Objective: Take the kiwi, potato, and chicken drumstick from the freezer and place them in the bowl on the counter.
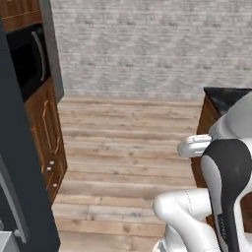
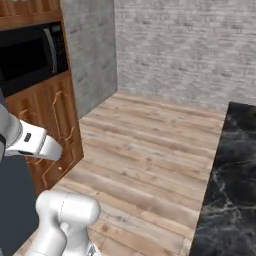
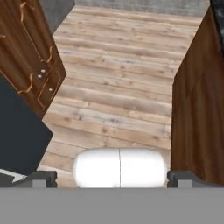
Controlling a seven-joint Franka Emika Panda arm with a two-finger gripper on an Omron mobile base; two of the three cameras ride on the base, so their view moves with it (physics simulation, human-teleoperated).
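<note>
No food or bowl in sight. Gripper [image 3: 111, 179] jaws spread wide, empty, ready for a first pick. Freezer [image 1: 19, 162] at left edge; surface [image 2: 227, 190] lower right, floor between.

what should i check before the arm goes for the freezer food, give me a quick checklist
1. End effector open and empty: ok, the hand view shows its two dark finger tips wide apart with nothing between them.
2. Tall dark slate-grey freezer within view: ok, at the left edge of the left base view.
3. Freezer open, shelves reachable: cannot tell; only a sliver of the inside is visible.
4. Kiwi, potato and drumstick located: cannot tell.
5. Glossy black marble counter nearby: ok, on the right in the right base view.
6. Path over the plank wooden floor between the brown wooden cabinets and the counter: ok, no obstacles seen.
</note>
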